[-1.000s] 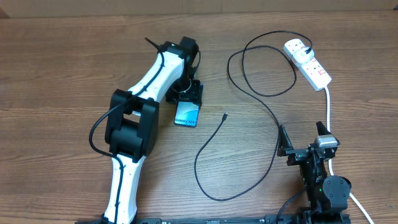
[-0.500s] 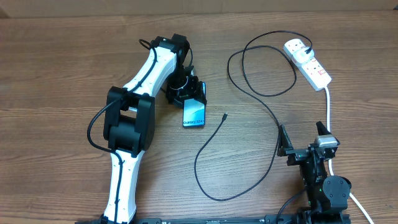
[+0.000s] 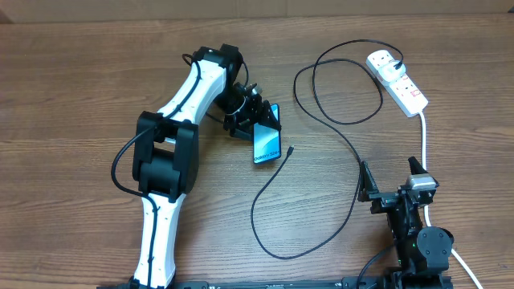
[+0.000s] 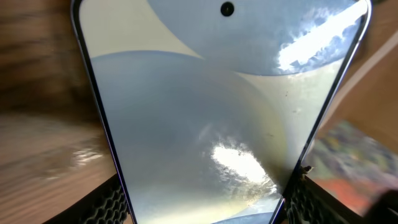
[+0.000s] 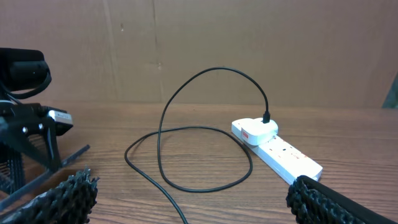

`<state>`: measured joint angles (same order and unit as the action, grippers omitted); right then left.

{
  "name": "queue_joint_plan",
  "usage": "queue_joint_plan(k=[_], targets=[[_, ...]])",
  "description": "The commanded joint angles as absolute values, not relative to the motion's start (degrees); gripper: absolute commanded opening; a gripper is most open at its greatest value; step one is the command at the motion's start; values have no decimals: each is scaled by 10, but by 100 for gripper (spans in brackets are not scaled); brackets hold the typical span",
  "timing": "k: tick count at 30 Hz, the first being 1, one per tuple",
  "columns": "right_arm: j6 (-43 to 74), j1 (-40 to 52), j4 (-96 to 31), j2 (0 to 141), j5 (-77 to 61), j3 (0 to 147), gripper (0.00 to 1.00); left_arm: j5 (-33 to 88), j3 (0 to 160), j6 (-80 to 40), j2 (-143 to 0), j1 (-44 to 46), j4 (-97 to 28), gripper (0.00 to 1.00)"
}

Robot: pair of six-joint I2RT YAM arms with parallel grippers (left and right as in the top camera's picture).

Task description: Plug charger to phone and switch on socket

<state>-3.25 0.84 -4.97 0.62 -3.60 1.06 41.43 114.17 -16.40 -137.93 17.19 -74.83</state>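
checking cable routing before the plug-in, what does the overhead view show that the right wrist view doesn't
Only overhead: the screen of the phone, gripped by the left tool, and the loose tip of the cable lying on the table just right of it. Only right wrist: the cable arching up off the table into the white plug, and a brown board wall behind. Both: the power strip, the cable's big loop and the left arm.

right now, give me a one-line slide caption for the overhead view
Left hand holds the phone beside the tip of the charger; right hand sits open, away from the socket.
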Motion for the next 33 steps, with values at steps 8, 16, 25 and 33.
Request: queue_joint_plan(k=[8,16,25,33], targets=[[-34,12,-46,3,-31,5,100,729,1159,-168,-1385,135,-750,61],[-26,12,-21,3,-37,5,100,824,1159,-168,-1385,121,-750,61],[374,15,101,3,-338,8,100,843,1159,-168,-1385,119,-750,61],[281,14,-82,79,-286,211,100,905,1159,-173,-1385,119,-750,59]])
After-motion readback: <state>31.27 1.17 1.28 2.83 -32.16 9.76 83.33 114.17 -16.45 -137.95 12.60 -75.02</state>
